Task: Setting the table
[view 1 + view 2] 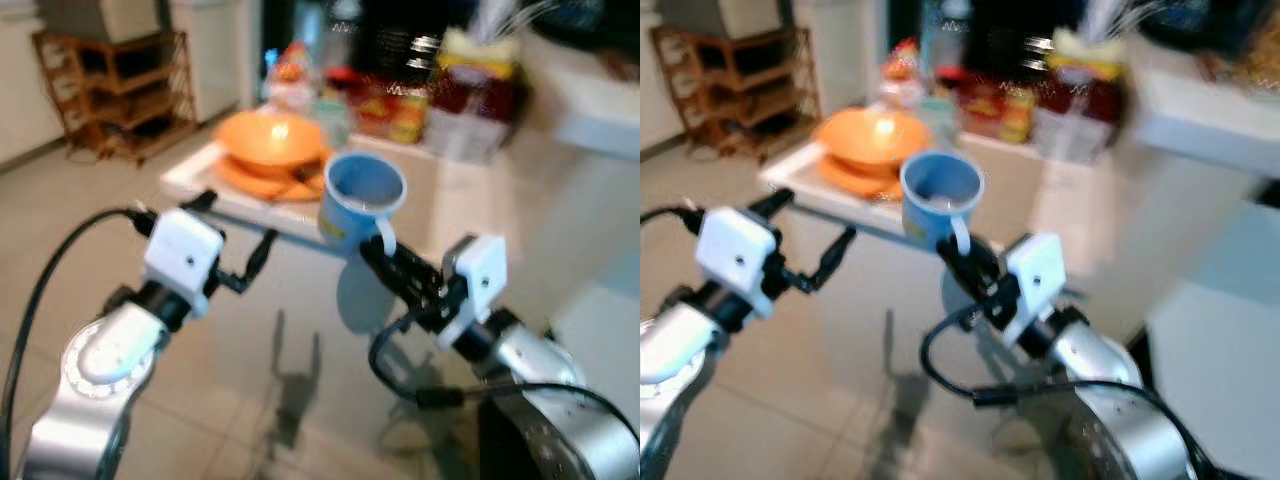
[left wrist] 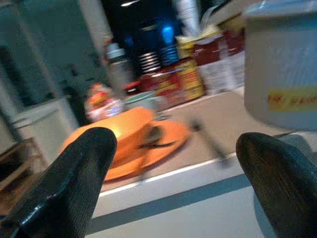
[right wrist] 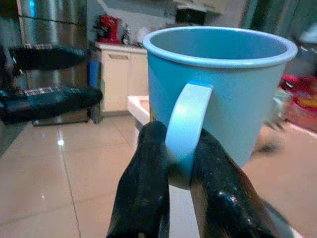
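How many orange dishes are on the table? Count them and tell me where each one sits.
2. An orange bowl sits on an orange plate at the table's near left corner, left of the blue mug held by the right gripper. Blur and clutter behind may hide more.

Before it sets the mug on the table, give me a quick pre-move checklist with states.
1. Right hand has the blue mug by its handle, fingers pinching it from both sides: ok.
2. Mug upright, mouth up: ok.
3. Mug contents: looks empty, but blurred: cannot tell.
4. Bare tabletop to the right of the orange bowl and plate for a landing spot: ok.
5. Left hand open, holding nothing, just in front of the table's near edge and left of the mug: ok.
6. Mug base high enough to pass over the table edge: cannot tell.
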Robot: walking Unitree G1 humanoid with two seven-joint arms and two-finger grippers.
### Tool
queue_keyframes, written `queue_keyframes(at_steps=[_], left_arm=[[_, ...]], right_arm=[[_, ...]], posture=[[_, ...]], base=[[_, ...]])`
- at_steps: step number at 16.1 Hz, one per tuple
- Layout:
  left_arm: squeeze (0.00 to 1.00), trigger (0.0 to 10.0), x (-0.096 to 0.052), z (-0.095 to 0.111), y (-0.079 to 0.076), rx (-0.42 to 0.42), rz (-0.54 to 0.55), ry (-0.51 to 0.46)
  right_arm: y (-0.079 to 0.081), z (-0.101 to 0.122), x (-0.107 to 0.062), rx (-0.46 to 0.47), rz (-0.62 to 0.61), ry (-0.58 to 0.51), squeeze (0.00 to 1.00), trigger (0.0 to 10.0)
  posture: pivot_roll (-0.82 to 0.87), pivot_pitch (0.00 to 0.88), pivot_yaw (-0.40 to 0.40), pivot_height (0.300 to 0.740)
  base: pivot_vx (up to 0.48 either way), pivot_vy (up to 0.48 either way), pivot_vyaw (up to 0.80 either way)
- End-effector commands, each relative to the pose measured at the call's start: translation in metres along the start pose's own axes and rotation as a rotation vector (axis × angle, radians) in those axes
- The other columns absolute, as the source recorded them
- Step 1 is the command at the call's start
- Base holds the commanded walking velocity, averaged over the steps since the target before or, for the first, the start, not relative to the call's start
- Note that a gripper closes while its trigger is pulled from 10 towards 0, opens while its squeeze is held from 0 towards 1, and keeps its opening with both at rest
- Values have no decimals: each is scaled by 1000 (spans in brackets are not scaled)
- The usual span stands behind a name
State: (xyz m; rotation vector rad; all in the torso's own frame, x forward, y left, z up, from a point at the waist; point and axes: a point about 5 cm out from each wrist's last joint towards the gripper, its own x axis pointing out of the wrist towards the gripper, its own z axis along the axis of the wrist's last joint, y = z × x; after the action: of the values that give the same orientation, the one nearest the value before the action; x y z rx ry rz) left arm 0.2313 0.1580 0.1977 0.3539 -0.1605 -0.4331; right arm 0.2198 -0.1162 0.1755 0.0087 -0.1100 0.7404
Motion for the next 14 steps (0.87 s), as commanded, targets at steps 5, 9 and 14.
queue_keyframes(at_steps=[5,9,14], left_arm=[[0,10000,2,3,-4,-4,-10,-26],[0,10000,4,3,-4,-9,0,-24],[0,10000,8,1,-9,-16,-3,-14]], right_arm=[[-5,6,-4,10,42,11,0,10000],[-8,1,-2,-30,38,53,0,10000],[-7,0,-5,-26,54,58,0,10000]], posture=[[71,1,-48,740],[76,6,-47,740],[65,11,-36,740]], base=[[0,-480,-360],[0,-480,0],[0,-480,0]])
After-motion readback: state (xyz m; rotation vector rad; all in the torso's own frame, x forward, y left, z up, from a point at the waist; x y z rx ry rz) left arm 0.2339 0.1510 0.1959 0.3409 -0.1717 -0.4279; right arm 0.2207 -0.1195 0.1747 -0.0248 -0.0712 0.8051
